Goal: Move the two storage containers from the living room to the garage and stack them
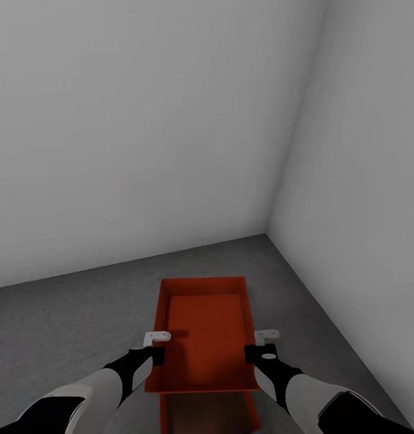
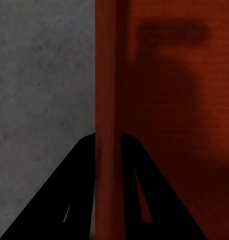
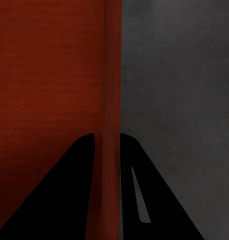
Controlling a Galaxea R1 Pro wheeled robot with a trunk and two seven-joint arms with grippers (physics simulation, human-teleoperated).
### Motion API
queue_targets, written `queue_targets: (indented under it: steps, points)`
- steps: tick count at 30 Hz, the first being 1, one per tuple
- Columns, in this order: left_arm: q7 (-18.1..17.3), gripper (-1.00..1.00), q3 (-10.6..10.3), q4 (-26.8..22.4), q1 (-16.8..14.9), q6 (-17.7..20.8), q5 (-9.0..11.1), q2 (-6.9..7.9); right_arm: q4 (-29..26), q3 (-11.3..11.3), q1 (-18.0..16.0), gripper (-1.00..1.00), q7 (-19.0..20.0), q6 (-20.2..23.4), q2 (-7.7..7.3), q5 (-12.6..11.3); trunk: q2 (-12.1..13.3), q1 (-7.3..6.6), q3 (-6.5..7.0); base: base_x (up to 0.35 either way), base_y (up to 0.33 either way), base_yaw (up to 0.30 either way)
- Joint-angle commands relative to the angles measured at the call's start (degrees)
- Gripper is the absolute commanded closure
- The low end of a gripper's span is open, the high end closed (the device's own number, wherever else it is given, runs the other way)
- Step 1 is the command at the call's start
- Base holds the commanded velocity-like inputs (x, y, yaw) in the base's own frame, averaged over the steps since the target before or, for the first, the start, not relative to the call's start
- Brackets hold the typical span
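While plain white walls (image 1: 140,132) meet in a corner ahead, the rough dark grey concrete floor (image 1: 62,325) of the garage spreads below, and this reads as the stacking step. One orange-red rectangular tray-like storage container (image 1: 203,328) hangs between both arms, near the floor's far right corner, and a second identical container (image 1: 207,413) shows just beneath its near end, partly hidden and darker; whether the two touch I cannot tell. The left gripper (image 1: 153,348) straddles the upper container's left wall, and the left wrist view shows that wall (image 2: 107,120) running up between the dark fingers (image 2: 69,200), pinched from both sides. The right gripper (image 1: 262,345) does the same on the right wall (image 3: 112,100), its fingers (image 3: 159,200) closed against it. The upper container sits further towards the far wall than the lower one, so they seem out of line. My judgement is that the next move calls for drawing the held container back over the lower one, keeping it level, squaring the edges, then lowering both arms evenly before either grip lets go.
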Motion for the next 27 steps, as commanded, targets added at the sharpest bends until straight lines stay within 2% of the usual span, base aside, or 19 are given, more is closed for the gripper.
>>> queue_targets:
  steps: [1,27]
  points:
    - [0.5,1.00,-2.0,-0.3,0.0,-1.2,-0.5,0.90,0.9,-0.1,0.0,1.00,-0.1,-0.2,0.00,-1.3,0.0,0.00,-0.04,0.000,0.000,0.000]
    - [0.5,1.00,-2.0,-0.3,0.0,-1.2,-0.5,0.85,0.9,-0.1,0.0,1.00,-0.1,-0.3,-0.01,-1.3,0.0,0.00,-0.04,0.000,0.000,0.000]
